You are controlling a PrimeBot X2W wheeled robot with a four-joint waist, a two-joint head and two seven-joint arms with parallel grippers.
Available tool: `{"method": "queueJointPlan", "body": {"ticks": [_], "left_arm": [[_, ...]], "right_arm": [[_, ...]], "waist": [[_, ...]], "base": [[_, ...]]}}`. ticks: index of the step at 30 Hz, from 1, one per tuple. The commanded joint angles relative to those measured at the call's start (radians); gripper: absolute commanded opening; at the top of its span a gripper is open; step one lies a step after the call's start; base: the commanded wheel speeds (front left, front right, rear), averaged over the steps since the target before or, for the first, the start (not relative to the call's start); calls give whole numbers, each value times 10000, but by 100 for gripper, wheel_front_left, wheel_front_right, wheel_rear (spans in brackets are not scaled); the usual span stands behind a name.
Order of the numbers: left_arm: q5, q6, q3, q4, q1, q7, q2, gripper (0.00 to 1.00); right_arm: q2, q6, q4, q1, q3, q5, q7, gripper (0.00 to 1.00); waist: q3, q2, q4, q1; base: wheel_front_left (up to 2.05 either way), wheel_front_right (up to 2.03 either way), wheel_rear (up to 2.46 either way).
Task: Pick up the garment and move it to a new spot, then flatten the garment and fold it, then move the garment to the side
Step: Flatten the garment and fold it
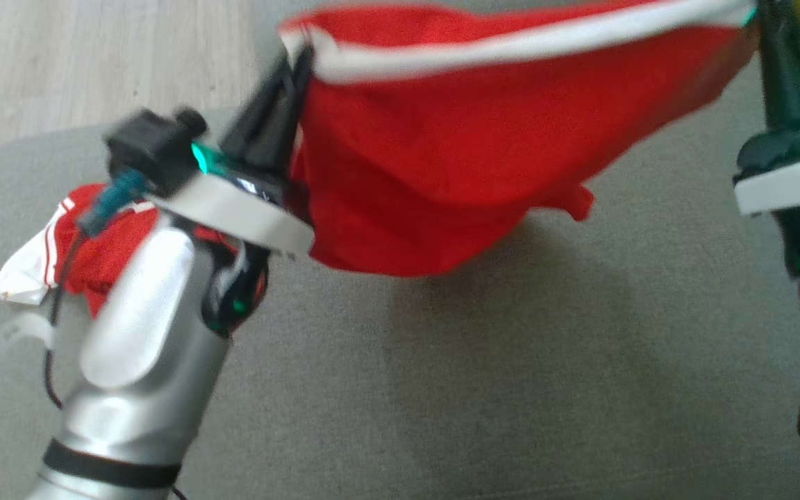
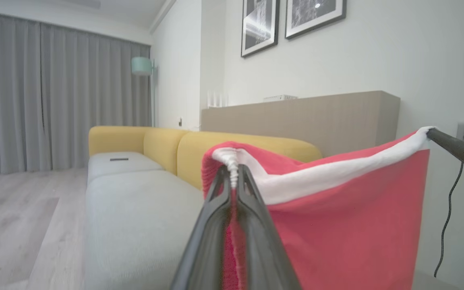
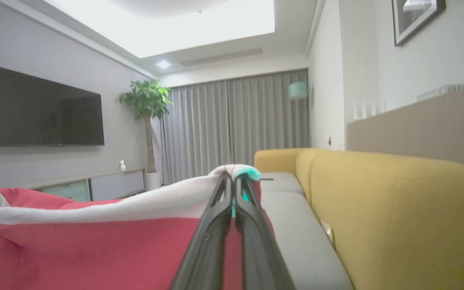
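The garment (image 1: 455, 160) is red with a white band along its top edge, and it hangs stretched in the air above the grey sofa seat (image 1: 483, 375). My left gripper (image 1: 299, 59) is shut on the band's left corner. My right gripper (image 1: 754, 17) is shut on the band's right corner. In the left wrist view the cloth (image 2: 357, 225) spreads rightwards from my left gripper (image 2: 233, 168) to the other gripper's finger (image 2: 457, 150). In the right wrist view my right gripper (image 3: 234, 179) pinches the white band, and the red cloth (image 3: 95, 249) runs off to the left.
A second red and white garment (image 1: 80, 246) lies crumpled on the seat at the left, partly behind my left forearm. Yellow sofa backrests (image 3: 397, 209) run along the seat's far side. Wooden floor (image 1: 94, 62) lies beyond the seat's left edge. A cable (image 2: 449, 217) hangs at the wall.
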Motion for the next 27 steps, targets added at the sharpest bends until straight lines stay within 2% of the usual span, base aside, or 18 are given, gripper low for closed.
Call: {"method": "queueJointPlan", "body": {"ticks": [1, 8, 12, 16, 20, 24, 25, 27], "left_arm": [[33, 79, 452, -421, -580, 23, 326, 0], [-123, 635, 804, -1687, -671, 442, 405, 0], [-11, 750, 723, -2409, -570, 794, 601, 0], [163, 728, 621, -2650, -966, 1232, 841, 0], [231, 494, 552, -2148, -2049, 1605, 1053, 0], [423, 194, 362, -805, -3810, 1690, 1344, 0], [423, 194, 362, -805, -3810, 1690, 1344, 0], [485, 98, 242, 67, -4840, 1564, 1397, 0]], "right_arm": [[33, -9, -429, -448, -98, -112, -19, 0], [1042, -9, -1830, 156, -1427, -1210, 456, 0], [1526, -9, -2644, 404, -2158, -1817, 906, 0], [1750, -9, -2889, 123, -2473, -2273, 1360, 0], [1632, -9, -2232, -963, -2353, -2479, 1504, 0], [1394, -9, -486, -2981, -2055, -2506, 1272, 0], [1394, -9, -486, -2981, -2055, -2506, 1272, 0], [1364, -9, 672, -4213, -1896, -2464, 1023, 0]], "waist": [[-121, 0, -32, 0], [-177, 0, -95, 0], [134, 0, -123, 0], [747, 0, -188, 0], [1748, 0, -373, 0], [2863, 0, -635, 0], [2863, 0, -635, 0], [3307, 0, -754, 0]], "base": [[0, 0, 0], [0, 0, 0], [0, 0, 0], [0, 0, 0], [0, 0, 0], [0, 0, 0], [0, 0, 0], [0, 0, 0]]}}
